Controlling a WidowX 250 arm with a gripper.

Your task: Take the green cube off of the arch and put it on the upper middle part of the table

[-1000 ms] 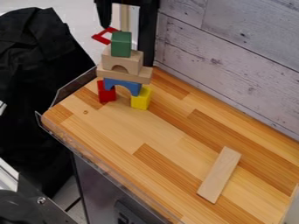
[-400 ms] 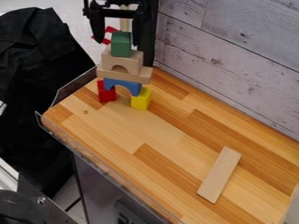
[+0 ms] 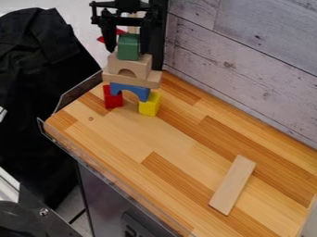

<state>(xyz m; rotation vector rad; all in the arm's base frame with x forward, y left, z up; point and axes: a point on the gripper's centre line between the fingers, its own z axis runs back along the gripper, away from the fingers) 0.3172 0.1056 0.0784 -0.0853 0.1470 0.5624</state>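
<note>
Green wooden cube [image 3: 128,52], unmoved from the earlier frames, standing on top of the natural-wood arch [image 3: 141,65], the landmark for all places below. Compared with the frame just before, the black two-finger gripper [image 3: 128,49] is lower and its fingers reach farther down alongside the cube. The gripper is open, one finger at each side of the cube above the arch; whether either finger touches it cannot be told.

Directly beneath the arch lies a short natural-wood plank [image 3: 148,82], and under that a blue wooden arch [image 3: 130,87]. Lower still are a red block [image 3: 112,100] at the blue piece's left foot and a yellow block [image 3: 148,107] at its right, as viewed. The striped wooden tabletop [image 3: 123,132] supports the stack. Well apart from the landmark arch, toward the lower right of the view, a long, flat, pale wooden board [image 3: 232,185] lies on the tabletop.
</note>
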